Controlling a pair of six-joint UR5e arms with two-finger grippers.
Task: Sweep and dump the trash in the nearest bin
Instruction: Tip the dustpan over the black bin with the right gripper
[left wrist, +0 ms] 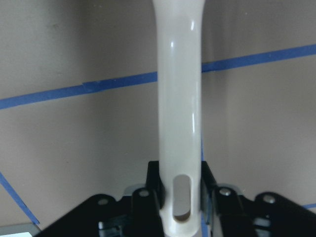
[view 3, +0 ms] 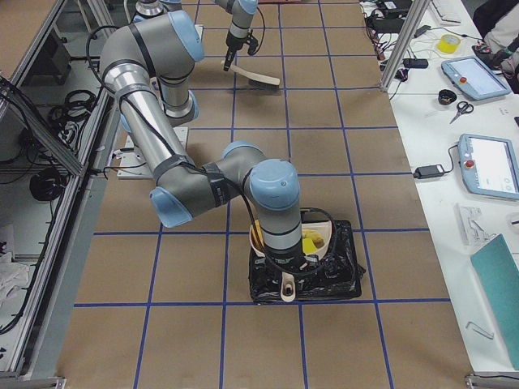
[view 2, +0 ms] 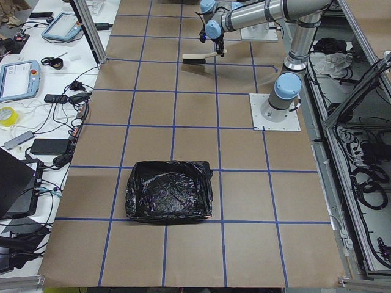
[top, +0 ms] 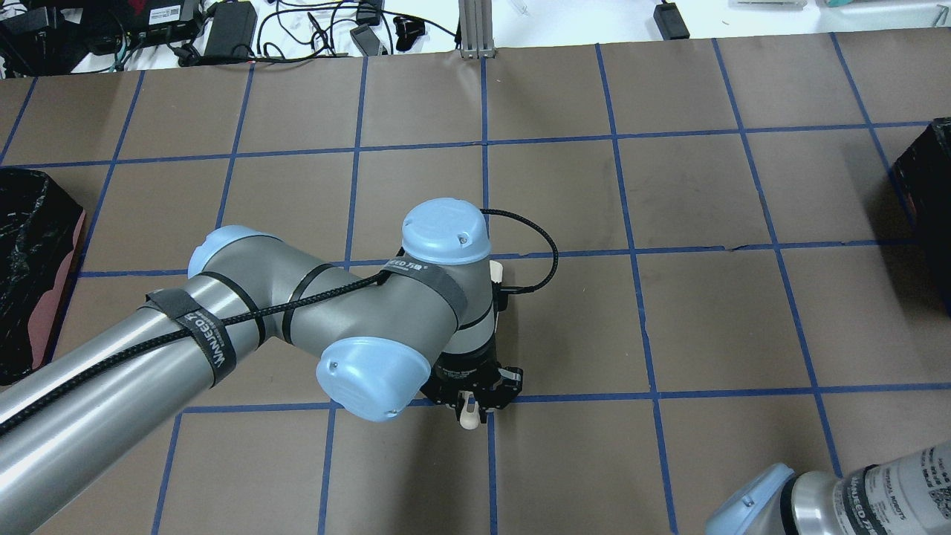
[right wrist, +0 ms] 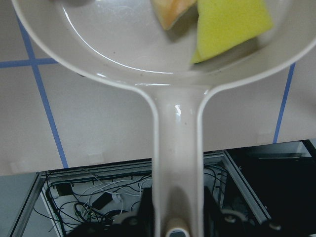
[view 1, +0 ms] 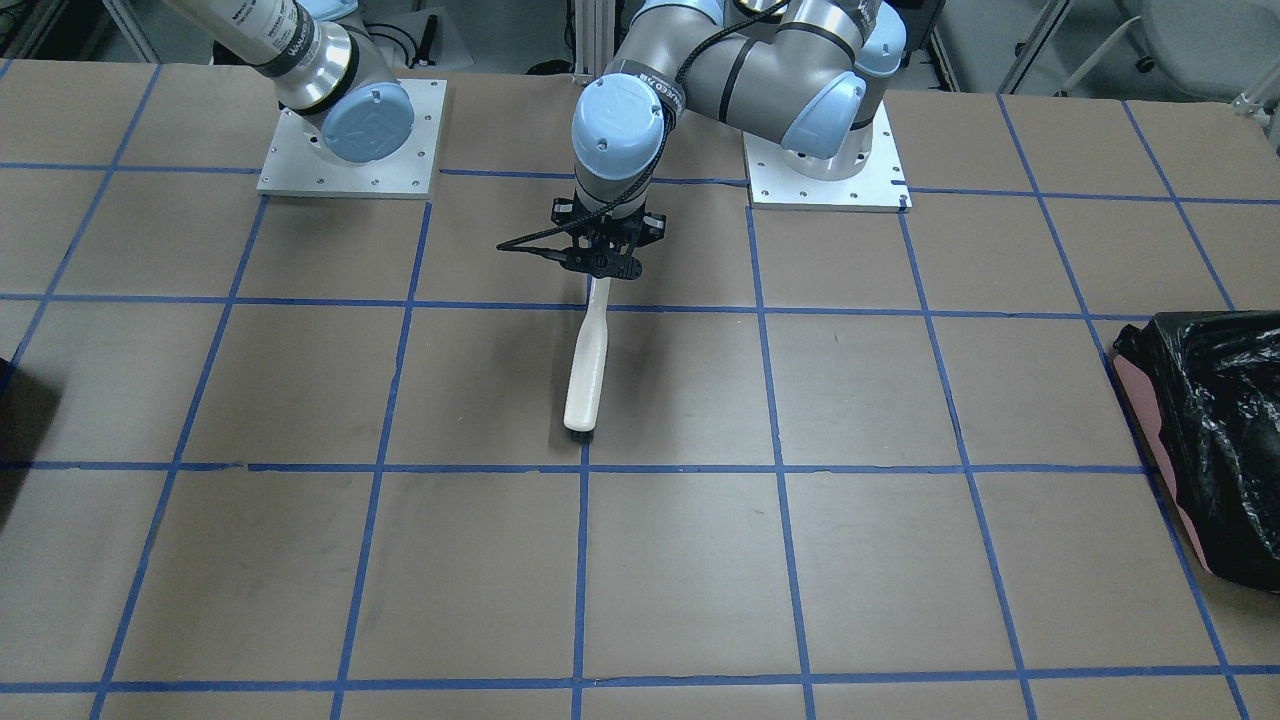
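Observation:
My right gripper [right wrist: 175,222] is shut on the handle of a white dustpan [right wrist: 123,44]. In the pan lies the trash: a yellow sponge block [right wrist: 232,24] and a piece of pale orange pastry [right wrist: 173,10]. In the exterior right view the dustpan [view 3: 288,288] hangs over the bin [view 3: 340,279], a black-lined box. The bin's dark corner [right wrist: 276,173] shows below the pan. My left gripper [view 1: 600,262] is shut on the handle of a white brush [view 1: 587,370], whose black bristles hang above the table. In the left wrist view the brush handle [left wrist: 178,98] runs up from between the jaws.
A pink bin lined with crinkled black plastic [view 1: 1210,440] stands at the table's end on my left. Blue tape lines grid the brown table [view 1: 700,580]. Cables and devices [top: 223,30] lie beyond the far edge.

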